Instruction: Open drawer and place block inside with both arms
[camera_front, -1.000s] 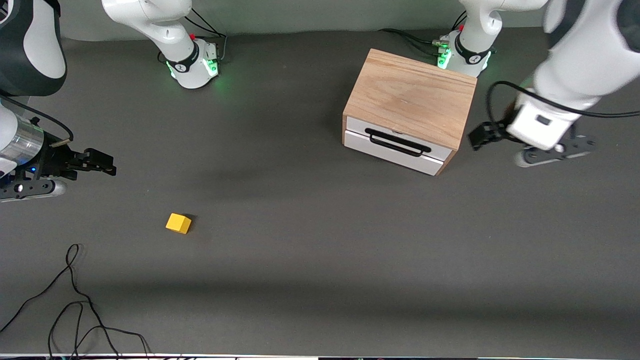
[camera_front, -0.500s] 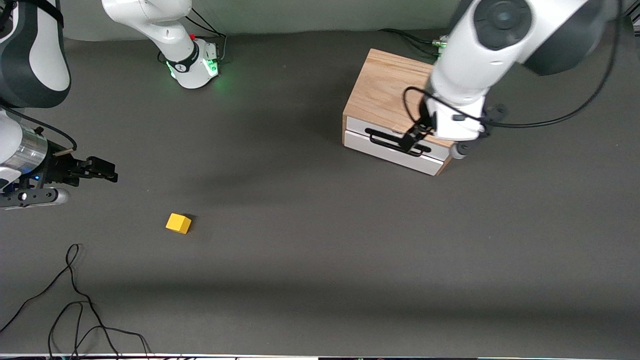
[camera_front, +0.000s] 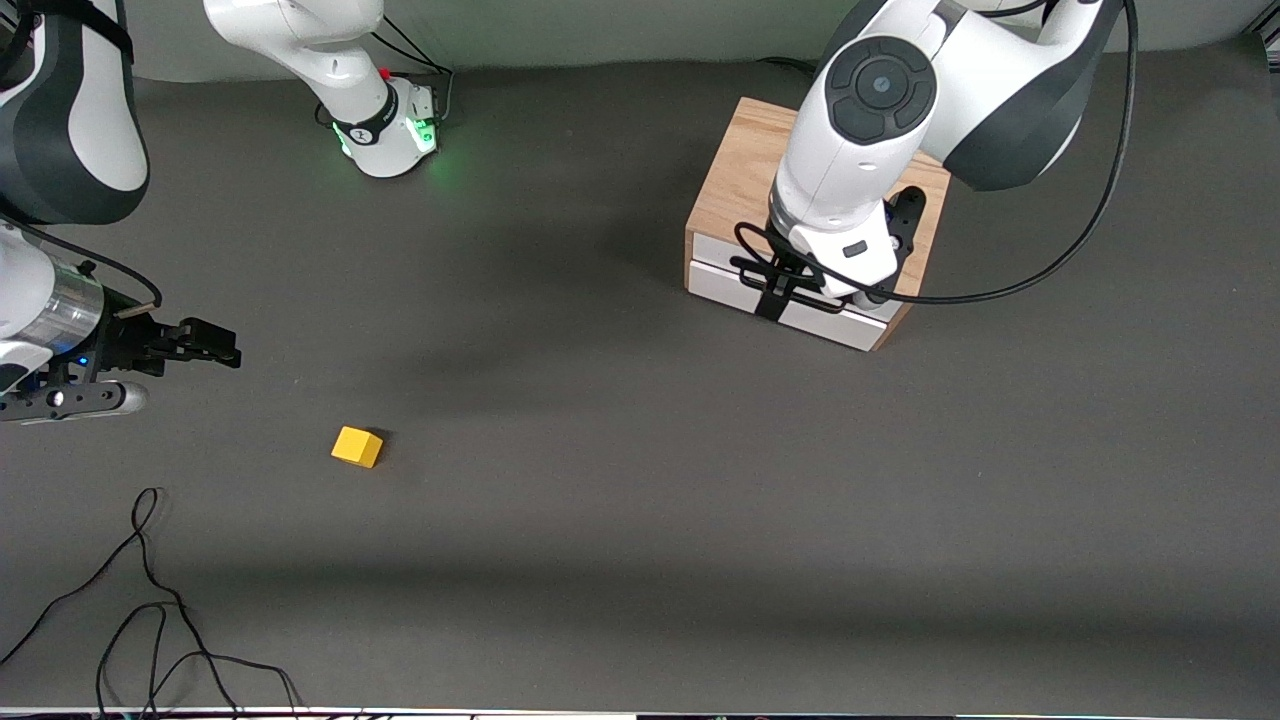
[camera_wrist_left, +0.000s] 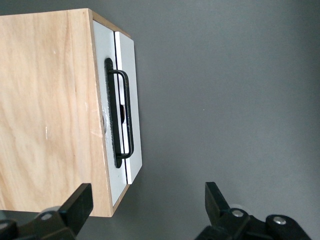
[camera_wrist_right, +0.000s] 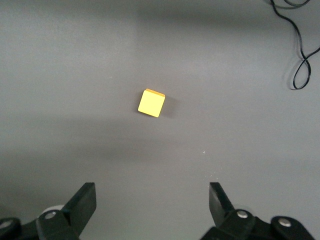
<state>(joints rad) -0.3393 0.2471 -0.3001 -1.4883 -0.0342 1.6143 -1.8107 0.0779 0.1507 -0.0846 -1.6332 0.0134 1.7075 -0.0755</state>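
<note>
Bare table surrounds the block (camera_front: 357, 446) — approach unobstructed from above and every side; a loose cable (camera_front: 150, 600) lies nearer the camera. Drawer (camera_front: 790, 300) front faces bare table — left gripper (camera_front: 778, 293) hangs over the handle (camera_front: 770, 280).

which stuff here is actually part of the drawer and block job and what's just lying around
Part of the job:
- drawer, shut, in the wooden cabinet
- yellow block on the table
- left gripper over the drawer's handle, open
- right gripper, open, above the table near the block

Lying about:
- loose black cable, nearer the front camera than the block
</note>
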